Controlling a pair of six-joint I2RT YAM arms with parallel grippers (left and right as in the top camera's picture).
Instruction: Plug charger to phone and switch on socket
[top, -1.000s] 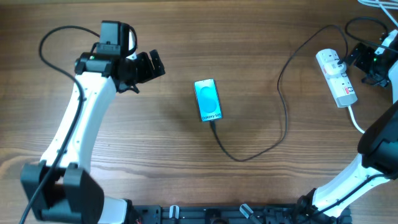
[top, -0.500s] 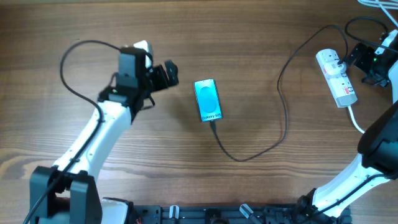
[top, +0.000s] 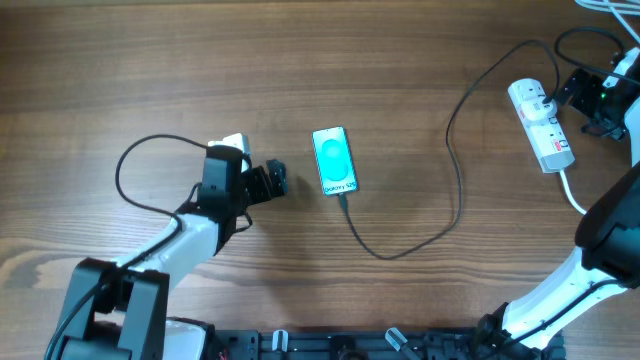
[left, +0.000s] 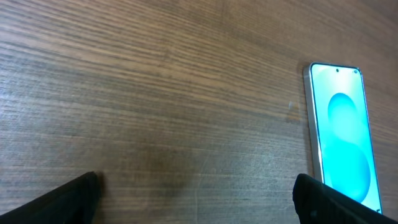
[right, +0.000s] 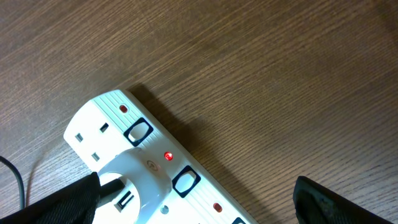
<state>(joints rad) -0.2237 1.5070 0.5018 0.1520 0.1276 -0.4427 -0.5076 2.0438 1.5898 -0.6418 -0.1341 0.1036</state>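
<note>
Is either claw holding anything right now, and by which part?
Nothing is held: the left claw and the right claw are both open and empty.

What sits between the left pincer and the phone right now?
Nothing: only bare wooden table separates the left pincer from the phone, shown in the overhead and left wrist views.

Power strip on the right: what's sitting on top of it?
A white plug sits on the power strip, a red light glowing beside it. The plug hides the holes beneath.
</note>
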